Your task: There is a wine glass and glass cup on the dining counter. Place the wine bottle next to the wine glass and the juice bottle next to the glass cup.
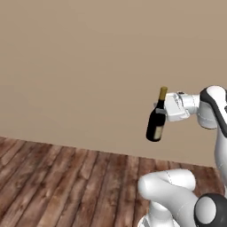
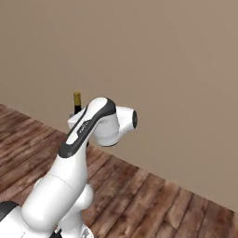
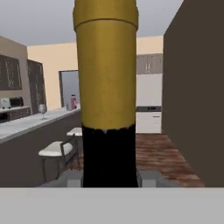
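The long white marble-topped bench on its dark base lies ahead and left of my end effector. On it stands the small clear stemmed wine glass. My end effector is clamped on the neck of the tall dark gold-topped wine bottle, held roughly upright.

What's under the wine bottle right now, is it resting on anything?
Nothing: the wine bottle hangs in the air, gripped at the neck by the gripper, with bare wood floor far below. In the right base view the arm covers all but its gold top.
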